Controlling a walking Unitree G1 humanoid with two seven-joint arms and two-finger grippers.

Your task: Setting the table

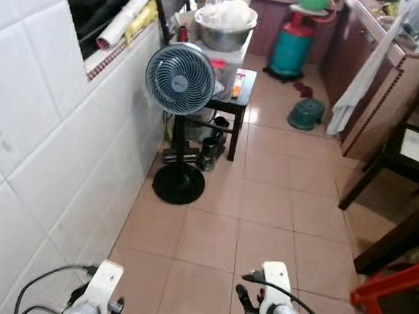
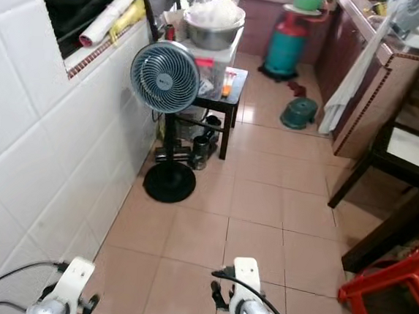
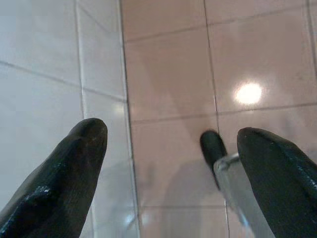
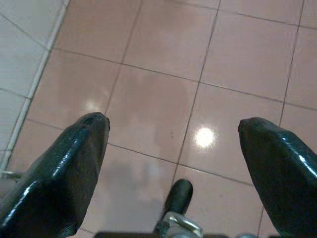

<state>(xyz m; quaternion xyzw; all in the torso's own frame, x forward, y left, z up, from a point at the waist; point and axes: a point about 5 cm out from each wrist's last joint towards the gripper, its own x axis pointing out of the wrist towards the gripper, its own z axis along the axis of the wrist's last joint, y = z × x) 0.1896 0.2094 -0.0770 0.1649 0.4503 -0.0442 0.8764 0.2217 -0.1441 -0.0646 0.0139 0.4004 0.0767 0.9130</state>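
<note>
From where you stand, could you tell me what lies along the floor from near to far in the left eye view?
Standing fan on its round black base → small black table with the steel bowl behind it → dark green lid-like thing on the floor → teal gas cylinder at the far end.

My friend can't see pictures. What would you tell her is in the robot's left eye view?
A narrow kitchen with a pinkish tiled floor runs ahead, with a grey standing fan by the white tiled wall. Behind the fan, a small black table holds a big metal bowl; a green gas cylinder stands farther back.
</note>
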